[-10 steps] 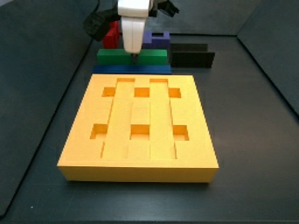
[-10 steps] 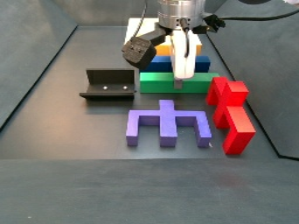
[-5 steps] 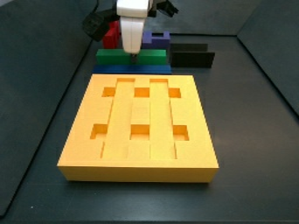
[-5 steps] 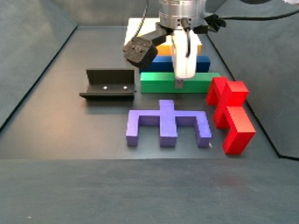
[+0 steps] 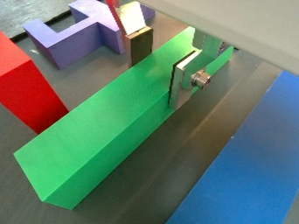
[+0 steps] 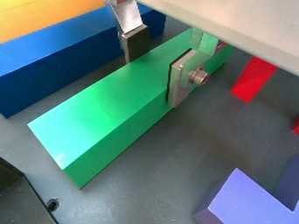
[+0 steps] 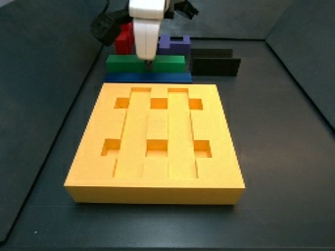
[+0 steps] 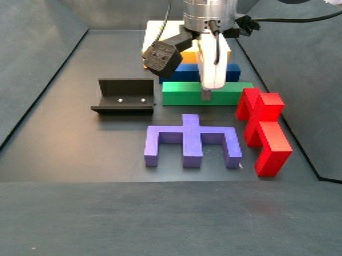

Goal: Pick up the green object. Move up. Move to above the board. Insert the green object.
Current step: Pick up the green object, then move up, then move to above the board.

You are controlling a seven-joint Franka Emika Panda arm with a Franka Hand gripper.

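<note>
The green object [image 8: 185,94] is a long green bar lying flat on the dark floor between the blue bar [image 8: 230,73] and the purple piece. It shows large in both wrist views [image 5: 100,131] [image 6: 100,127]. My gripper [image 8: 210,97] is down over its middle with one finger on each long side, and the pads sit against the bar [image 5: 162,74] [image 6: 158,74]. The silver finger plate [image 5: 187,77] lies flat on the near side. The board [image 7: 131,125], yellow-orange with grooves and six square holes, lies behind the bar, apart from the gripper [image 7: 147,57].
A red stepped block [image 8: 265,125] stands right of the bar. A purple comb-shaped piece [image 8: 194,142] lies in front of it. The fixture [image 8: 123,98] stands to the left. The blue bar [image 6: 59,52] lies close alongside the green one.
Almost nothing. The gripper stays at the bar's middle, and gripper and bar look shifted a hair to the right in a side view.
</note>
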